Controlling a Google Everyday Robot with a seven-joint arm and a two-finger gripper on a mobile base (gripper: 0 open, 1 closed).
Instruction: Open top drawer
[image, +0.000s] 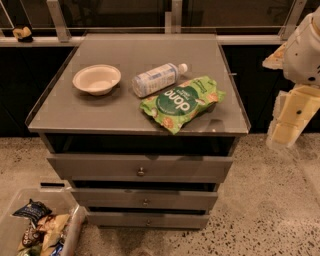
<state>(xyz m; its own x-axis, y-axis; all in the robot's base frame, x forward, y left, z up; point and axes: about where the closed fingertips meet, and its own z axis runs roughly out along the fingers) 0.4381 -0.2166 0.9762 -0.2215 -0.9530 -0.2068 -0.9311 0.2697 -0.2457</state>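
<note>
Approach step, by my reading. Gripper (286, 131) hung at far right, beside the cabinet (100, 107), well apart from the top drawer (100, 167); it stood wide open. Drawer sat just under the cabinet top, barely out if at all. Next move probably: swing round front, line up on knob (141, 171), grip, pull straight.

The robot's arm (305, 47) is white and round, with a small dark dot on it. The gripper (284, 134), low at the right edge, looks like pale yellow blocks.
</note>
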